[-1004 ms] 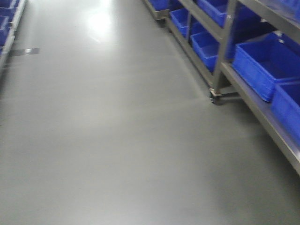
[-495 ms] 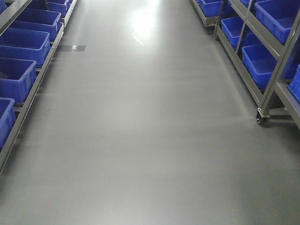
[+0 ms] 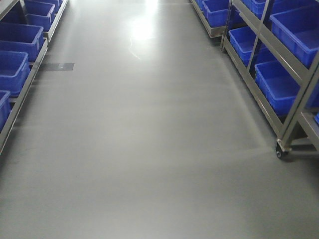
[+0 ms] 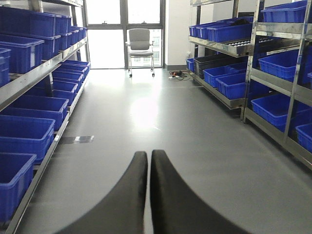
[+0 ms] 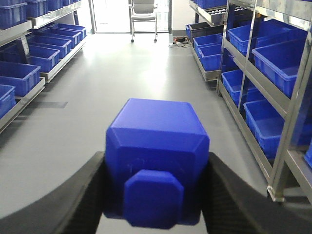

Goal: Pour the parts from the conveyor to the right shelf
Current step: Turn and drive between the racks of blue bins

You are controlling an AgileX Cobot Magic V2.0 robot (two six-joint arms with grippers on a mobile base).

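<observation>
In the right wrist view my right gripper (image 5: 156, 158) is shut on the part (image 5: 157, 141), a bright-blue block whose round stud faces the camera. The black fingers (image 5: 90, 185) press on both of its sides. My left gripper (image 4: 148, 155) is shut with nothing between its black fingers and hangs over the grey floor. The right shelf (image 3: 298, 104) runs along the right of the aisle, a steel rack holding blue bins (image 3: 279, 84). It also shows in the right wrist view as the steel rack (image 5: 282, 161) and in the left wrist view as the same rack (image 4: 291, 97). The conveyor is out of view.
A matching rack of blue bins (image 3: 15, 69) lines the left side. Grey floor runs between the two racks, with a dark tape patch (image 3: 56, 66) near the left rack. The right shelf's caster (image 3: 281, 152) sticks out at floor level. An office chair (image 4: 140, 41) stands at the far end.
The front view swung left, away from the right shelf, and now faces down the aisle. It then crept forward: the tape patch and caster slid lower in the frame.
</observation>
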